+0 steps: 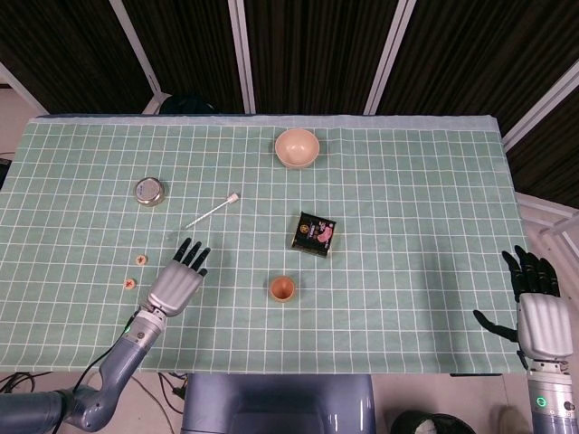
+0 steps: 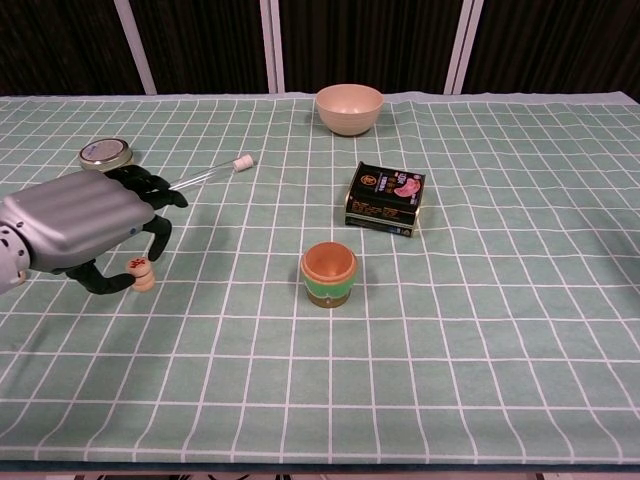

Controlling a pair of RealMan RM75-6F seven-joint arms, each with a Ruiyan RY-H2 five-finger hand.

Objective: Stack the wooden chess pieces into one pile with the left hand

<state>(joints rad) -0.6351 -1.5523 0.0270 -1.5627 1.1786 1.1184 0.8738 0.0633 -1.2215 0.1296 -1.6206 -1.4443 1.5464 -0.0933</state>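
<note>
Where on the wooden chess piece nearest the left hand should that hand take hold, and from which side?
Pinch the chess piece across its round rim, coming down from above. It is a low disc with its marked face up, so only the edge offers purchase. The left hand hangs right over it, fingers curled beside it.

I'm looking at a lab test bench, not a home: table [image 1: 425, 298] under a green grid-lined cloth, dark slatted panels with white posts behind its far edge, cabling off the near-left corner, unrelated props scattered – bowl [image 1: 297, 147], tin [image 1: 149, 191], swab [image 1: 212, 212], packet [image 1: 314, 233].
</note>
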